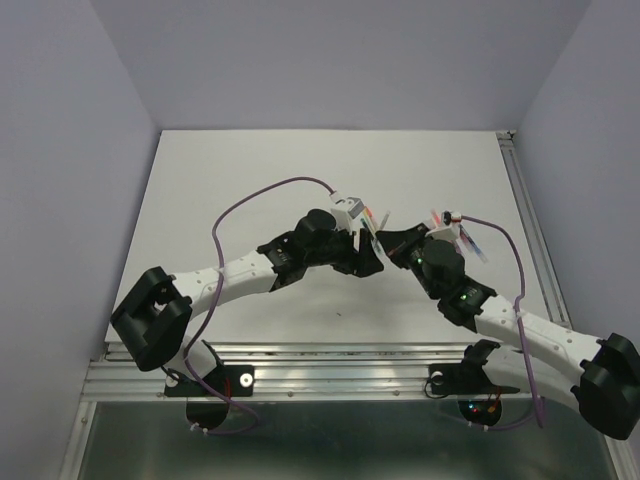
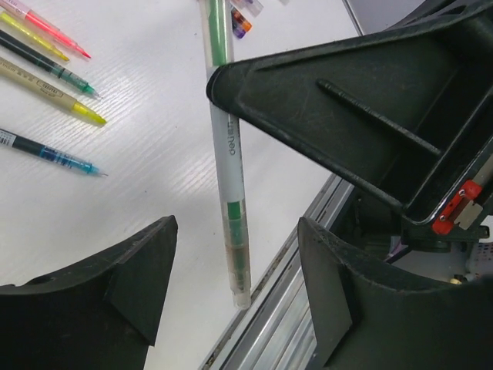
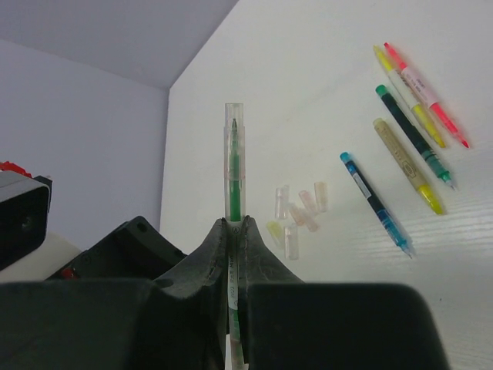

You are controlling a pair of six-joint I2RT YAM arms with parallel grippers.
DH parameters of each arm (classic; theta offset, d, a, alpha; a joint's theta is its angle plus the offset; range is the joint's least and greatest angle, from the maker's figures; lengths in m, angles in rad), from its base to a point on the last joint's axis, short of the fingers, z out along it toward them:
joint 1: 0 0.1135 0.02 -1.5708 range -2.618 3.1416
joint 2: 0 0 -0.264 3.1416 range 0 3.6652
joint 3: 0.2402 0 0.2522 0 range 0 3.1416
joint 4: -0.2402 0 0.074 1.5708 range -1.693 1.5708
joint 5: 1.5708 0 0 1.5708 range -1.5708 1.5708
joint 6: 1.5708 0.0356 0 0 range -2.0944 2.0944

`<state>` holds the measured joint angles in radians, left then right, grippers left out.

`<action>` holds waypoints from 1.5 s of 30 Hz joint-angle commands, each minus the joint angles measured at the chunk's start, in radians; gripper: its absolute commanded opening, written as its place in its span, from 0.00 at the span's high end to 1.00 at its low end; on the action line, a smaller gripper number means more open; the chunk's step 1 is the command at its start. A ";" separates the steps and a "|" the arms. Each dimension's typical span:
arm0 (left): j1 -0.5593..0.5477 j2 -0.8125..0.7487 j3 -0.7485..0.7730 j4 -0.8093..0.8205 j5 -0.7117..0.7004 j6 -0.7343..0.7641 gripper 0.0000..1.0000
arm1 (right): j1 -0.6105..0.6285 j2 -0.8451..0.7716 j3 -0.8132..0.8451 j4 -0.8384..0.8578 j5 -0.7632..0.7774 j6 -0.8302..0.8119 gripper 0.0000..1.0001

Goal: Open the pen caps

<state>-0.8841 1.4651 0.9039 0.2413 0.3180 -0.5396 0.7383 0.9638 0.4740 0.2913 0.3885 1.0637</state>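
My right gripper (image 3: 235, 225) is shut on a green pen (image 3: 233, 181) and holds it above the table. The pen has a clear cap (image 3: 234, 127) on its far end. In the left wrist view the same pen (image 2: 227, 146) sticks out of the right gripper (image 2: 218, 86), and its other capped end (image 2: 239, 266) hangs between my left gripper's (image 2: 235, 297) open fingers without touching them. In the top view both grippers, left (image 1: 368, 250) and right (image 1: 388, 240), meet at mid-table. Several loose pale caps (image 3: 299, 214) lie in a small pile on the table.
Several uncapped pens lie side by side on the white table: blue (image 3: 375, 202), olive-yellow (image 3: 408, 166), dark green (image 3: 412, 135), yellow (image 3: 408, 96) and pink (image 3: 425, 92). They also show in the left wrist view (image 2: 54, 92). The table's metal edge rail (image 2: 285, 308) runs just below the left gripper.
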 commanded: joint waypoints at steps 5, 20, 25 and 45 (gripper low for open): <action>-0.007 -0.040 0.023 -0.011 -0.025 0.026 0.33 | 0.012 0.003 0.003 0.046 0.119 0.019 0.99; -0.012 -0.045 0.010 -0.013 -0.031 0.015 1.00 | 0.016 0.062 0.031 0.057 0.171 -0.001 0.99; -0.048 -0.084 -0.062 -0.007 -0.023 -0.029 1.00 | 0.015 0.144 0.121 0.020 0.367 -0.083 0.99; -0.134 -0.203 -0.238 -0.065 -0.167 -0.160 1.00 | -0.310 0.351 0.230 0.123 0.061 -0.277 0.99</action>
<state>-1.0252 1.2823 0.6277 0.2367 0.2089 -0.6971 0.4301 1.3209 0.6540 0.3527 0.5415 0.8696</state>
